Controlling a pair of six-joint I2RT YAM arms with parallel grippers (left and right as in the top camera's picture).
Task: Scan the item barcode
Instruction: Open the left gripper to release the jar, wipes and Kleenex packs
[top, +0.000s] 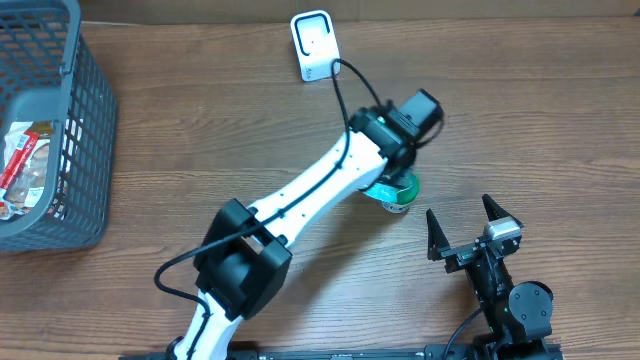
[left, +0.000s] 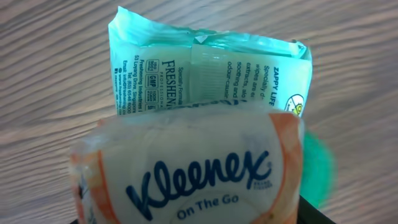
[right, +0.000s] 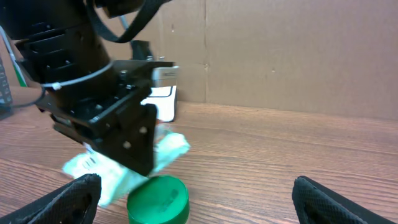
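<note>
I see 1 Kleenex tissue pack (left: 199, 177), orange-edged, logo facing me, overlapping a green wipes packet (left: 205, 68); the white scanner (top: 313, 44) stands well apart.

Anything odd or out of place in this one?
Yes. The Kleenex pack in the left pincer overlaps a crumpled green wipes pack, which is also held up there, partly over a green tub. The three are bunched together, and the pincer holds more than one item.

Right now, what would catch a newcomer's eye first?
The white left arm stretching diagonally across the table's middle. Close to its wrist camera, a Kleenex tissue pack fills the foreground, with a green wipes packet held behind it. A grey basket stands far left.
</note>
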